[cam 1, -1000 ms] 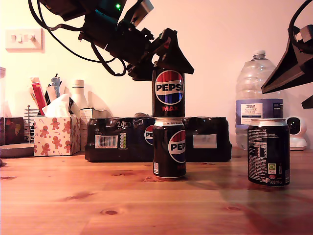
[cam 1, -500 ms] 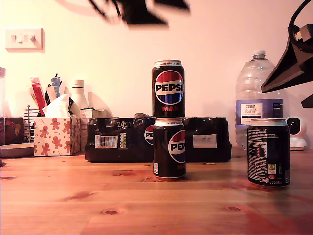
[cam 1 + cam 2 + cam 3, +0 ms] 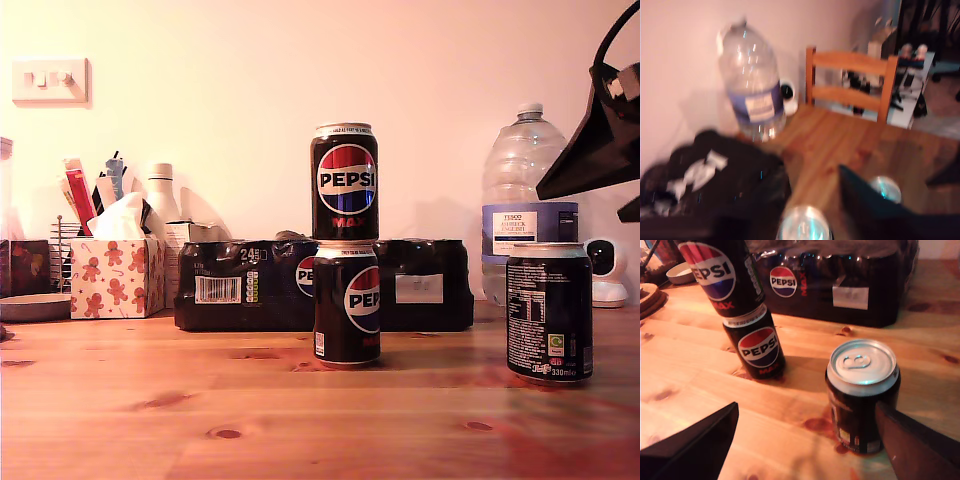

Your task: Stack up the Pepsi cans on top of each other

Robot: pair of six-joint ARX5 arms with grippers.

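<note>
Two Pepsi cans stand stacked mid-table: the upper can [image 3: 345, 182] rests upright on the lower can [image 3: 346, 303], with nothing touching them. A third Pepsi can [image 3: 548, 311] stands alone toward the exterior view's right. My second gripper [image 3: 585, 200] hangs open just above it. In the second wrist view its two dark fingers [image 3: 695, 447] flank that can [image 3: 862, 395] without touching it, and the stack [image 3: 747, 315] stands beyond. My first gripper [image 3: 795, 232] is out of the exterior view. Its blurred wrist view looks down on two silver can tops [image 3: 805, 225] past two dark fingers [image 3: 872, 210], holding nothing.
A dark shrink-wrapped pack of cans [image 3: 240, 283] lies right behind the stack. A tall clear water bottle [image 3: 528, 200] and a small white camera [image 3: 606, 272] stand behind the third can. A tissue box [image 3: 115, 272] and a utensil holder are at the exterior view's left. A wooden chair [image 3: 850, 82] stands beyond the table.
My first gripper let go of the upper can and rose out of the exterior view. The can stayed on the stack. My second gripper barely moved.
</note>
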